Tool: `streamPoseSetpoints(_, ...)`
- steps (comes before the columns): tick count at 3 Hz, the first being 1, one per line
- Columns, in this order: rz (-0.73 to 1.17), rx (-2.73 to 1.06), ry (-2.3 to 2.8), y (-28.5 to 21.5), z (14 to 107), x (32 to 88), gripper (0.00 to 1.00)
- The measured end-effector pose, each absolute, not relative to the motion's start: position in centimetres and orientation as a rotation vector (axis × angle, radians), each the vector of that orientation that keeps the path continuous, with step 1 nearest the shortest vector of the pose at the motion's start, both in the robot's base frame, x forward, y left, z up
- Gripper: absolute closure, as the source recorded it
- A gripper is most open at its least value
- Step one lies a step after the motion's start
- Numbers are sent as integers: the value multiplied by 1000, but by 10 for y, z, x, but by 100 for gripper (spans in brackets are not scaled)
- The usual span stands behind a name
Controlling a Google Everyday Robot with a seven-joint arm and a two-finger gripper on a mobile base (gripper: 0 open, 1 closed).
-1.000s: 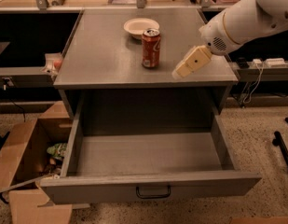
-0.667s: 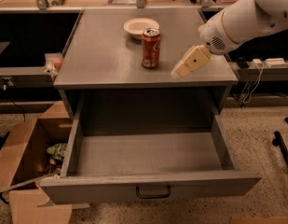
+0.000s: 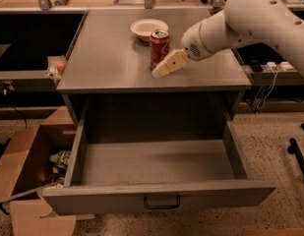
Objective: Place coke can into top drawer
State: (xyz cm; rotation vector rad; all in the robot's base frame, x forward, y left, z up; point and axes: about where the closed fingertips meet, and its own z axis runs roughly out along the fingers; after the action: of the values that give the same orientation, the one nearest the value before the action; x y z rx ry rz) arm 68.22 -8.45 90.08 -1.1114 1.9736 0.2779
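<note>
The coke can [image 3: 159, 46] is red with a silver top and stands upright on the grey cabinet top [image 3: 107, 58], just in front of a white bowl. My gripper [image 3: 166, 66], cream-coloured at the end of the white arm [image 3: 240, 23], sits low over the cabinet top at the can's front right side, right against it or nearly so. The top drawer [image 3: 215, 194] is pulled fully out below the cabinet top. Its grey inside shows nothing in it, and its dark handle [image 3: 162, 202] is at the front centre.
A white bowl [image 3: 149, 28] sits behind the can. An open brown cardboard box [image 3: 21, 171] holding some items stands on the floor left of the drawer. Cables and a power strip [image 3: 272, 68] are at the right, and a black leg [image 3: 299, 156] is on the floor.
My gripper has moved left across the cabinet top, from well right of the can to right beside it. The can, bowl and drawer have not moved.
</note>
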Motion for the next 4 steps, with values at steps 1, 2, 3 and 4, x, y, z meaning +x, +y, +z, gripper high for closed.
streamPoseSetpoints(1,342,-1044,1939,-52,890,712,0)
streamPoseSetpoints(2,370,-940,1908,-41,886,737,0)
streamPoseSetpoints(3,394,-862,1859,-35,888,753,16)
streamPoseSetpoints(4,413,-821,1817,-32,894,760,40)
